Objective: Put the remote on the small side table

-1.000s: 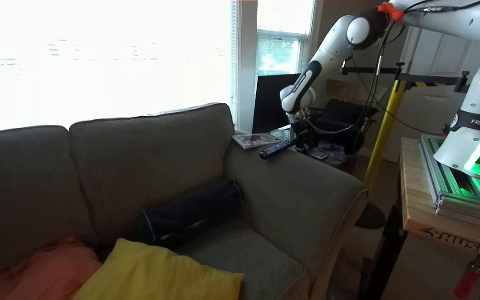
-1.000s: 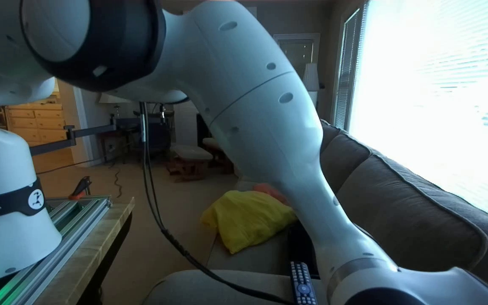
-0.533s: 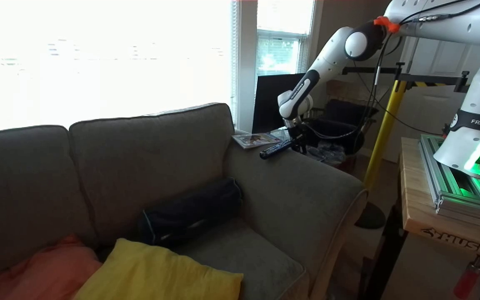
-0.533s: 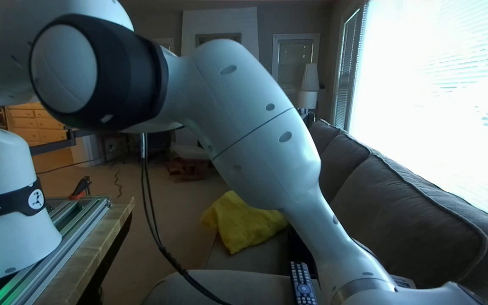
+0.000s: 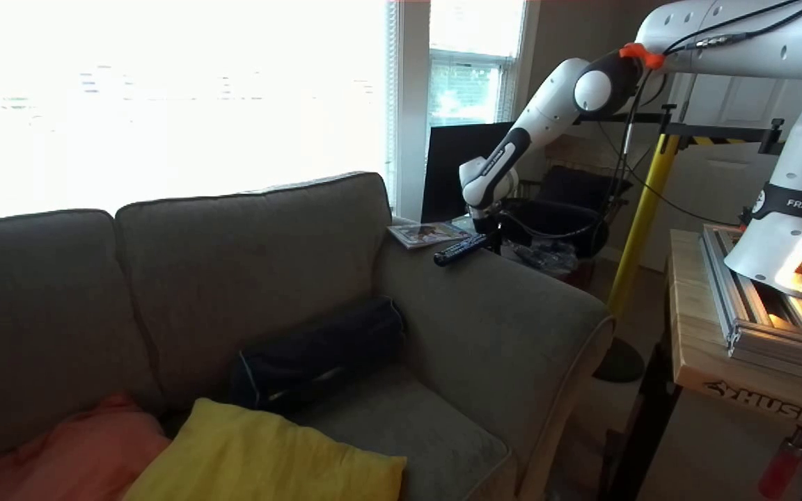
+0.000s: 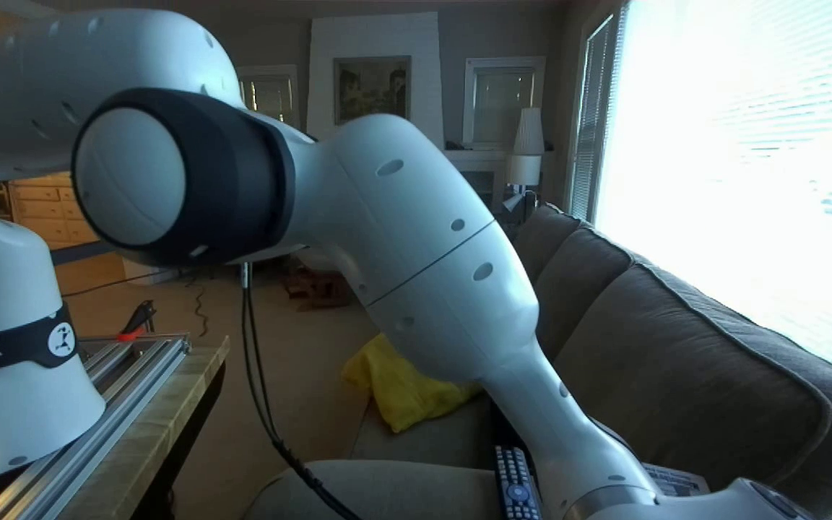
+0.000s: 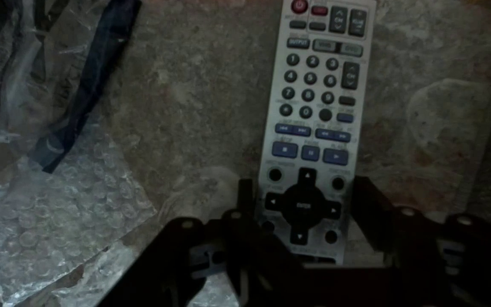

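Observation:
The remote (image 7: 316, 121) is slim and grey with a pale silver face and dark and blue buttons. In the wrist view it lies between my gripper's fingers (image 7: 303, 198), which sit close against its long sides near the arrow pad. Beneath it is the mottled stone-like top of the small side table (image 7: 194, 81); I cannot tell whether the remote touches it. In an exterior view my gripper (image 5: 490, 229) is low behind the sofa arm, and the sofa arm hides the grey remote and fingertips. My gripper is below the frame in an exterior view.
A black remote (image 5: 461, 249) lies on the sofa arm (image 5: 498, 299), close to my gripper; it also shows in an exterior view (image 6: 516, 487). Magazines (image 5: 427, 234) lie behind it. Bubble wrap (image 7: 58, 226) lies beside the grey remote. A black screen (image 5: 460, 167) stands behind.
My arm and gripper have moved down and slightly left in an exterior view. The grey remote, visible at the gripper one second ago, has sunk behind the sofa arm. The base light turned from green to amber-white.

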### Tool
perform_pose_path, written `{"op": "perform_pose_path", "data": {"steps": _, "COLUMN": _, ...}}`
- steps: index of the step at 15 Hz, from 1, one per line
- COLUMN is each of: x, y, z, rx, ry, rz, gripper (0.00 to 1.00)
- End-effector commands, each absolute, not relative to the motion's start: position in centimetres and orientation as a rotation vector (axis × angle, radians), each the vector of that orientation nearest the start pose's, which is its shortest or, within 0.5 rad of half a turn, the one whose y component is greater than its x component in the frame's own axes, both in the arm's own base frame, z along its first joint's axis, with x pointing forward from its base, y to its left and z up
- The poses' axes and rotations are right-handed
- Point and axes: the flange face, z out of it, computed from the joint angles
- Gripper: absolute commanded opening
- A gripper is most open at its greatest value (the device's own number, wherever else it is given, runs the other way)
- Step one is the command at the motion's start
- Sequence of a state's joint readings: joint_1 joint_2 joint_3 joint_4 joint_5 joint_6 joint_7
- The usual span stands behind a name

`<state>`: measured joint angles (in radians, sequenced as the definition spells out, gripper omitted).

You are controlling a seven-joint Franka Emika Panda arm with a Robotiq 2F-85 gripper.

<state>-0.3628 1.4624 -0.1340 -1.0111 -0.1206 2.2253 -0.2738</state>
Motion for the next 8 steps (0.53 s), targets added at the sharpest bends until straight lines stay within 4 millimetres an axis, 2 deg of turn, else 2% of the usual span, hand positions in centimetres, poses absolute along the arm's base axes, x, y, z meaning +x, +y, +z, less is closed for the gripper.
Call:
{"op": "perform_pose_path", "data": {"steps": 1, "x": 61.6, "y": -30.9, "z": -9.5, "rx": -3.242, "ry": -0.019, "rz": 0.495, "gripper": 0.35}}
{"op": "perform_pose_path", "data": {"steps": 2, "x": 61.4, "y": -30.9, "z": -9.6, "rx": -3.240, "ry": -0.021, "rz": 0.506, "gripper": 0.84}}
{"op": "perform_pose_path", "data": {"steps": 3, "x": 61.3, "y": -30.9, "z": -9.5, "rx": -3.234, "ry": -0.006, "rz": 0.523, "gripper": 0.86}}
{"op": "perform_pose_path", "data": {"steps": 5, "x": 60.9, "y": -31.3, "z": -8.6, "rx": -3.225, "ry": 0.044, "rz": 0.552, "gripper": 0.98}}
{"op": "perform_pose_path", "data": {"steps": 8, "x": 60.4, "y": -31.9, "z": -5.4, "rx": -3.252, "ry": 0.213, "rz": 0.630, "gripper": 1.00}}
